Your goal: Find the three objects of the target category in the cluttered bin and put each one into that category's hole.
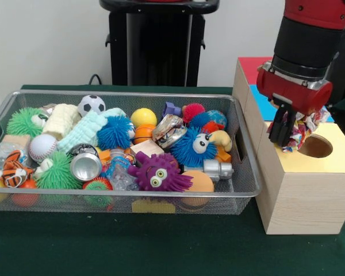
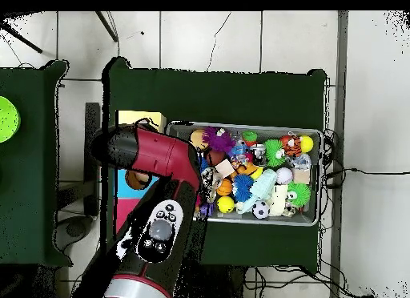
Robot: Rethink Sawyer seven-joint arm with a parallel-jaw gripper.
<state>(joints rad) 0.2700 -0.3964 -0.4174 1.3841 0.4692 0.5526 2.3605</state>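
The gripper (image 1: 292,131) hangs over the pale yellow top of the wooden box (image 1: 302,192), clenched on a crumpled wrapper (image 1: 301,131) whose creased white, red and blue folds bunch out between and beside the dark fingers (image 1: 281,127). The hole (image 1: 315,146) lies just below and to one side of the wrapper, which sits at its rim rather than inside it; whether the lowest folds touch the box top is hard to tell from the front view.

The bin (image 1: 246,172) stands beside the box, well apart from the gripper and lower than it, heaped with clutter. Nearest the gripper within it are a blue googly-eyed pom ball (image 1: 194,147) and a silver metal piece (image 1: 218,169); farther off lie a purple spiky ball (image 1: 158,172), an open can (image 1: 85,165), a soccer ball (image 1: 91,105), a baseball (image 1: 42,147) and the striped plush tiger (image 1: 14,169).

In the overhead view the red arm (image 2: 152,163) covers the boxes and hides the gripper, with only the bin (image 2: 314,216) clear beside it.
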